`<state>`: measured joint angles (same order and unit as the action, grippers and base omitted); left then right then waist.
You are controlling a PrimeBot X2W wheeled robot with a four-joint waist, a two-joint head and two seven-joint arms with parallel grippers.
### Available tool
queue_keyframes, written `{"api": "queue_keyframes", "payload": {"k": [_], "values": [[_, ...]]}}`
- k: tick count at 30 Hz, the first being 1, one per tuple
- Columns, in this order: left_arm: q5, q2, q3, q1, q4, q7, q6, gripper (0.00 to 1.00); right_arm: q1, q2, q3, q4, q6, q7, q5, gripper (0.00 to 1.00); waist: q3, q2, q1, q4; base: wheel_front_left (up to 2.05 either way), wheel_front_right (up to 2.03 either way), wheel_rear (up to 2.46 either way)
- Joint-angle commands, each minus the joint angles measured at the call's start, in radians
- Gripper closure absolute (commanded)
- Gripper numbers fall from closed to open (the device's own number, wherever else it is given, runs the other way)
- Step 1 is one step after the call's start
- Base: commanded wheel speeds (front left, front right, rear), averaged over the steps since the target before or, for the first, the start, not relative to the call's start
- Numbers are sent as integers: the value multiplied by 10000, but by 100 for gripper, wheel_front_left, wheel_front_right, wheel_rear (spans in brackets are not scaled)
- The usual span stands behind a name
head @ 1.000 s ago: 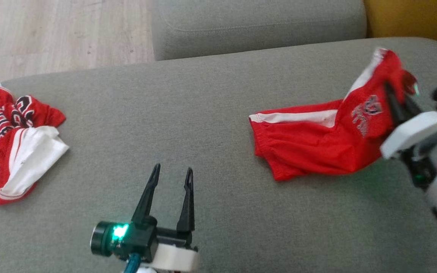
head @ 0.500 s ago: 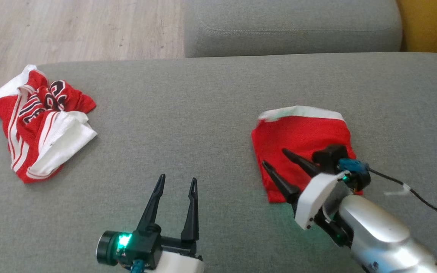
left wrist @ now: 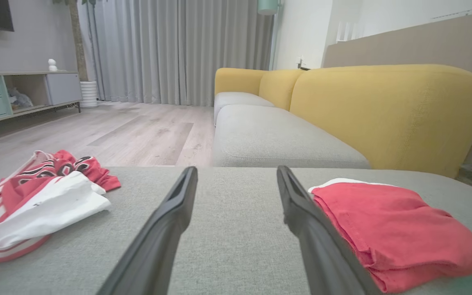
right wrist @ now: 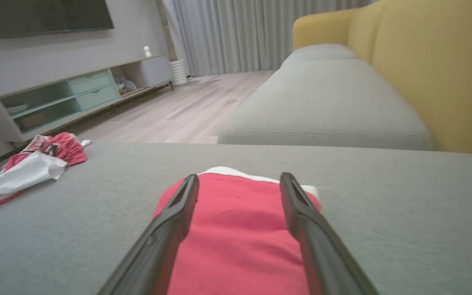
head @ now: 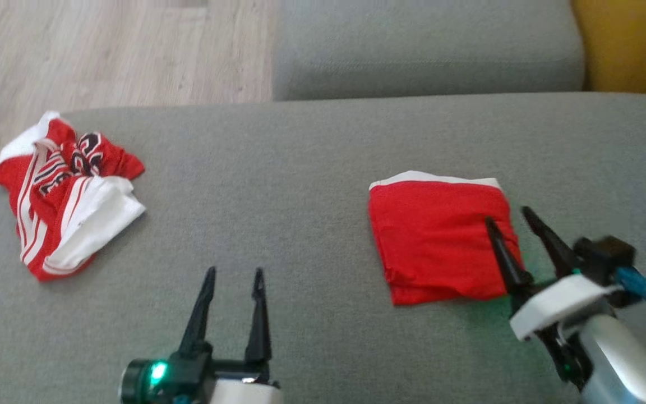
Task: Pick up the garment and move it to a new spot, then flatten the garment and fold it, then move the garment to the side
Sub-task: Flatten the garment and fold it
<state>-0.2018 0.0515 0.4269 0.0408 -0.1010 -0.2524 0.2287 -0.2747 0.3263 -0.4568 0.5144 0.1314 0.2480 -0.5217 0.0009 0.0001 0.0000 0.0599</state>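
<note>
Change: right pincer (head: 507, 216) has released the red shorts (head: 438, 241); the fold is laid closed.
Grip: wide, empty, at the shorts' right edge.
Idle: left pincer (head: 234, 271) wide, empty, near centre.
Shorts: folded, right on sofa seat (head: 300, 168).
Meaning: folding likely done; shifting aside remains.

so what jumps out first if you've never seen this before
A neatly folded red garment lies on the right of the grey sofa seat, with the right pincer open over its near right edge. Far left sits a crumpled red and white jersey.
</note>
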Motion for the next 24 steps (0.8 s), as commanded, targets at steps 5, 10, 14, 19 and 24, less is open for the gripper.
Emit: {"api": "queue_keyframes", "payload": {"k": [5, 10, 14, 19, 24], "values": [[86, -12, -870, 343, 585, -93, 65, 0, 1226, -507, 1393, -2024, -7, 133, 1644, 0, -394, -1, 0, -376, 0, 0, 0], [228, -12, -1321, 836, 517, -93, 45, 0, 2559, -912, 1954, -3201, -7, 135, 2605, 0, -696, -1, 0, -447, 0, 0, 0], [345, -8, -1850, 1457, 220, -93, 58, 0, 3373, -1204, 2200, -3255, -7, 136, 3158, 0, -1147, -1, 0, -449, 0, 0, 0], [552, 25, -2321, 2076, 9, -93, -108, 0, 3823, -1573, 2380, -2953, -7, 136, 3327, 0, -1565, -1, 0, -453, 0, 0, 0], [658, 18, -2553, 2353, 60, -93, -333, 0, 3877, -1812, 2653, -2749, -7, 136, 3387, 0, -1707, -1, 0, -439, 0, 0, 0]]}}
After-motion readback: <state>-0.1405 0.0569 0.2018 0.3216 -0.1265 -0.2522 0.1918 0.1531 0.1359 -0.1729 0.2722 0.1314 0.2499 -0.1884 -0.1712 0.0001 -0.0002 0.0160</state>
